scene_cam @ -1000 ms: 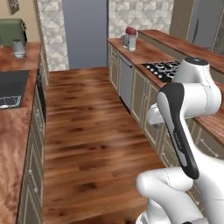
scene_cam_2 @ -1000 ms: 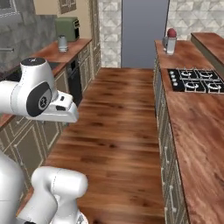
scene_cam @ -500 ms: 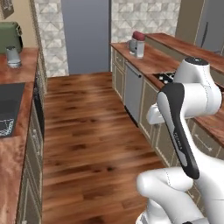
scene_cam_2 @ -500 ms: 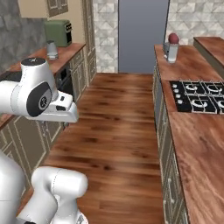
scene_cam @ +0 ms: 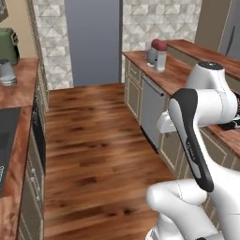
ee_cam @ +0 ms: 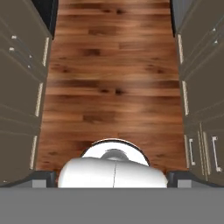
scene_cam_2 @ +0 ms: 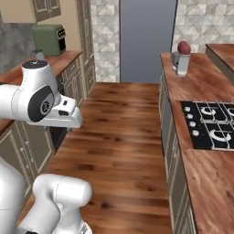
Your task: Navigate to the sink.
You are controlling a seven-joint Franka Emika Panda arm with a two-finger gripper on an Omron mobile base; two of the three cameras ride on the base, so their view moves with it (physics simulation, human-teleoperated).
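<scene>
Along the aisle: a wooden plank floor (scene_cam: 93, 150) runs toward 12 o'clock between two rows of grey-brown cabinets, ending at a tall flat grey panel (scene_cam: 93, 42) in a pale tiled wall.
Sink: the black recessed basin (scene_cam: 6, 145) shows as a dark slab at 9 o'clock in the left base view, set in the reddish wooden counter on the left (scene_cam: 18, 91), cut by the picture edge; a thin white line of rack sits at its lower edge.
Left counter, far end: a small grey metal pot (scene_cam: 7, 71) at 10 o'clock, with a green boxy appliance (scene_cam_2: 49, 39) behind it against the wall.
Right counter: a black stovetop with white-ringed burners (scene_cam_2: 211, 124) at 3 o'clock in the right base view; further on, toward 1 o'clock, a grey canister with a dark red round top (scene_cam_2: 182, 56).
Arm: the white arm with dark joints (scene_cam: 201, 117) is folded above the base, over the aisle.
Gripper: fingers visible at the lower left and lower right of the hand view; they are wide apart.
Hand view: looks down on the plank floor between cabinet fronts with pale handles (ee_cam: 192, 151).
</scene>
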